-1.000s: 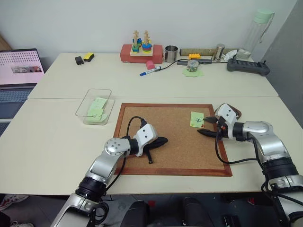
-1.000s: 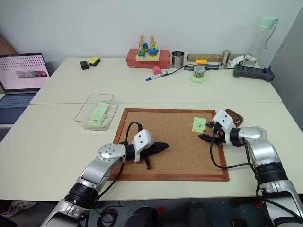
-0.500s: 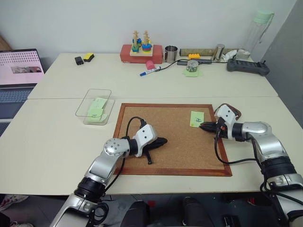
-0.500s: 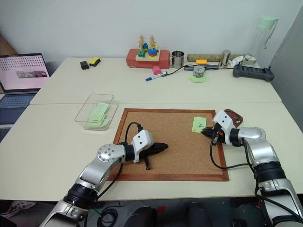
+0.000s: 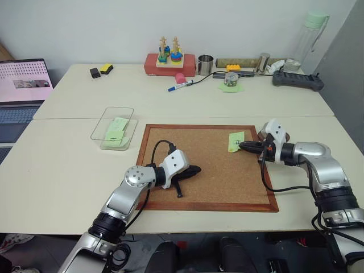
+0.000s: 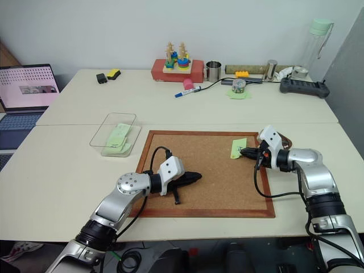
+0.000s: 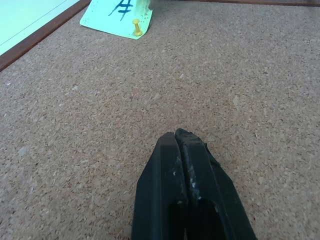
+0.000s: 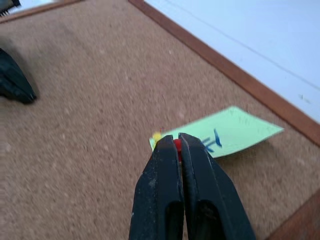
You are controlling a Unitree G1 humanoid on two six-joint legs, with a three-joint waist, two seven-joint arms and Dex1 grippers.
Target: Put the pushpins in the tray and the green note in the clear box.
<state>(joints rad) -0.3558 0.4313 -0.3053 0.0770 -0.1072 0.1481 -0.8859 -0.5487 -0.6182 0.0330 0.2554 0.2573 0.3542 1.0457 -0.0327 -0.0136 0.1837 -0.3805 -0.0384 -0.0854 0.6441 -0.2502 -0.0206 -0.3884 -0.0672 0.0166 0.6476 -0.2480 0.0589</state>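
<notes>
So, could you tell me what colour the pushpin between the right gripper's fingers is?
Red pushpin, clearest in the right wrist view.

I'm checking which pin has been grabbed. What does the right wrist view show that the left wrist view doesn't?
Right wrist view: the right gripper shut on a red pushpin at the green note's edge, plus the left gripper's tip. Left wrist view: the left gripper shut and empty over the cork board. Both: the note, the board, and a yellowish pin in the note.
</notes>
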